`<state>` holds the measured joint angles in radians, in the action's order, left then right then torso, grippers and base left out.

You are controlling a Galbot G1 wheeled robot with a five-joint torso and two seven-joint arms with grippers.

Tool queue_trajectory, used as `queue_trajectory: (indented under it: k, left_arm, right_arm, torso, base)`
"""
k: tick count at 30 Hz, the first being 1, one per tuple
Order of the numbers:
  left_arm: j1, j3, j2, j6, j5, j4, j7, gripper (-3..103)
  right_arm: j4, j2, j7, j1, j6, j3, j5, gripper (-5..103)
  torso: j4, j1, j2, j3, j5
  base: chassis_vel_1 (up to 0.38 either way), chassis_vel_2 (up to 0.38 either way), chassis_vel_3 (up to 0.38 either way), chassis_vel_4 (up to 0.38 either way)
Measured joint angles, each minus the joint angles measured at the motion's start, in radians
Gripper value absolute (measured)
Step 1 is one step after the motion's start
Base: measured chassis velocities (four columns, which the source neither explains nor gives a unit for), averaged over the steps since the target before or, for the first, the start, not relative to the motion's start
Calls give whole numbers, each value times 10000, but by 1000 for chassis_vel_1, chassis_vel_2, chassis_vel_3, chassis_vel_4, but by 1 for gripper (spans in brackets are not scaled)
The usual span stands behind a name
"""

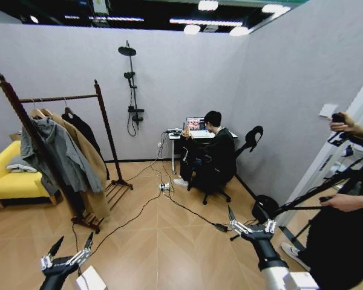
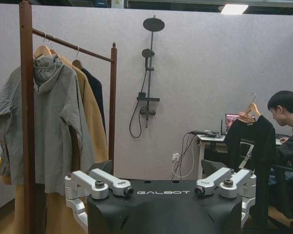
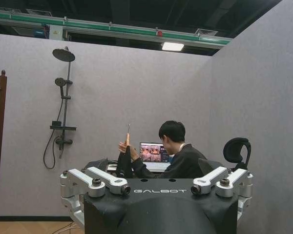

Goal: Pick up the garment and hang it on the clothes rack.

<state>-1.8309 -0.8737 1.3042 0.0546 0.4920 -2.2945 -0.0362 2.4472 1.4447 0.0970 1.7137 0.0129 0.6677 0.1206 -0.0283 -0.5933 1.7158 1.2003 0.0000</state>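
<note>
Head view: the left gripper (image 1: pixel 71 248) hangs low at the robot's left, its two dark fingers spread in a V and holding nothing, above bare wooden floor (image 1: pixel 163 241). The right gripper (image 1: pixel 249 225) is low at the right, its fingers also splayed wide and empty, close to a black cable (image 1: pixel 187 211) that runs across the floor.

Farther out, the garment (image 2: pixel 250 141) is not on the rack — it hangs black and limp from a light wooden hanger (image 2: pixel 253 108) held up by a seated person's hand (image 2: pixel 244 117) at a small white desk (image 1: pixel 172 136) with an open laptop (image 1: pixel 195 125), against the far wall. In the right wrist view the same hand lifts the hanger just left of the laptop screen.

The clothes rack (image 1: pixel 103 130) stands at the robot's left front, well apart from the garment, dark red-brown with knob-topped posts and a slatted base. On its rail hang a grey hooded jacket (image 2: pixel 46 126), a long tan coat (image 2: pixel 90 122) and a dark piece behind them. A yellow sofa (image 1: pixel 6 178) sits just beyond the rack, and a black shower fitting (image 1: pixel 132 90) is mounted on the grey wall between rack and desk.
</note>
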Motion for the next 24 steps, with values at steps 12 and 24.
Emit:
queue_trajectory:
  k: [12,24]
  left_arm:
    - [0,0,0,0,0,0,0,100]
    - [1,0,0,0,0,0,-1,100]
  right_arm:
    - [9,123,-173,113,-216,-64,-27,100]
    - [-2,208,-279,161,-255,-150,-179,100]
  torso:
    - [-2,3,2,-1,-1]
    - [-1,-3,-2,0,4]
  base:
    - [-71,63,56,-71]
    - [-234,231,245,-244]
